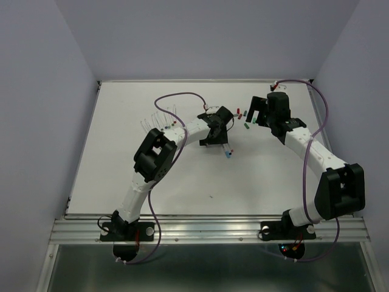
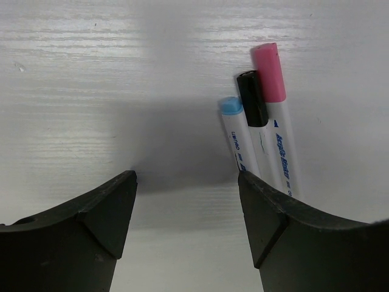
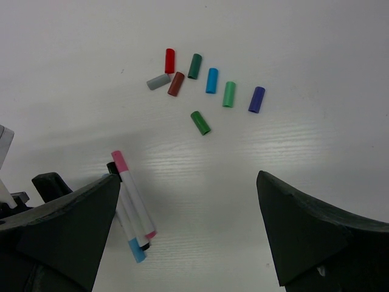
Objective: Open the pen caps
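Both claws are spread wide with nothing in them. The left claw (image 2: 185, 182) hangs low over the table (image 1: 121, 170) with just bare wood between its fingers. The right claw (image 3: 187, 179) sits higher up and looks down on the loose stuff.

Three pens lie side by side, touching, the blue one pointing the opposite way to the other two: pink pen (image 2: 279, 131), black pen (image 2: 260, 143), blue pen (image 2: 236, 137). In the left wrist view they're tucked right against the outside of that claw's right-hand finger (image 2: 267, 225), not between the fingers. All three look capped to me.

The loose caps (image 3: 211, 80) are scattered in a small bunch further out, well apart from those pens. From the right wrist view:
- red cap (image 3: 169, 61), with the grey cap (image 3: 158, 81) and maroon cap (image 3: 176, 84) just under it, those two about touching
- dark green cap (image 3: 194, 66), blue cap, light green cap (image 3: 228, 94) and purple cap (image 3: 256, 99), strung out to the right
- one more green cap (image 3: 200, 122) on its own, nearest the pens

From the top camera the bunch sits between the two claws. Off to the left there's a row of pale barrels (image 1: 157, 118), too faint to count.
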`<move>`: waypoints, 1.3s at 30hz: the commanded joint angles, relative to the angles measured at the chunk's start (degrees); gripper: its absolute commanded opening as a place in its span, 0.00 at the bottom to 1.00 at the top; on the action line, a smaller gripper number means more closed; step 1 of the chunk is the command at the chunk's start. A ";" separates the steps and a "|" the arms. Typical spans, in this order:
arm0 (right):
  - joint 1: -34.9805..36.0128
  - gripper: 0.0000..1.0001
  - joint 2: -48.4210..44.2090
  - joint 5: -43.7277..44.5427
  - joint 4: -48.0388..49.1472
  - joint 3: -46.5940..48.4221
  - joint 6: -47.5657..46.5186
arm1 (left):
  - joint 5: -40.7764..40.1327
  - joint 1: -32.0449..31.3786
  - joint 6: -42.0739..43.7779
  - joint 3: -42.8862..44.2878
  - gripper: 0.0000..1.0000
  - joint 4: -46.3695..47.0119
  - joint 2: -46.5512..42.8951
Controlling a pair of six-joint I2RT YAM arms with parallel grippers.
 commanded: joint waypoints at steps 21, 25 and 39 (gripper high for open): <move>0.06 1.00 -1.17 1.87 1.26 -0.05 -1.01 | 0.69 -0.43 -0.91 -1.53 0.79 2.83 -7.31; 0.06 1.00 -0.91 1.87 1.35 0.04 -1.10 | 0.51 -0.34 -0.65 0.57 0.79 1.69 -5.03; 0.06 1.00 -0.65 2.49 1.35 0.13 -1.36 | -1.07 -0.34 -0.38 6.11 0.77 -1.65 0.16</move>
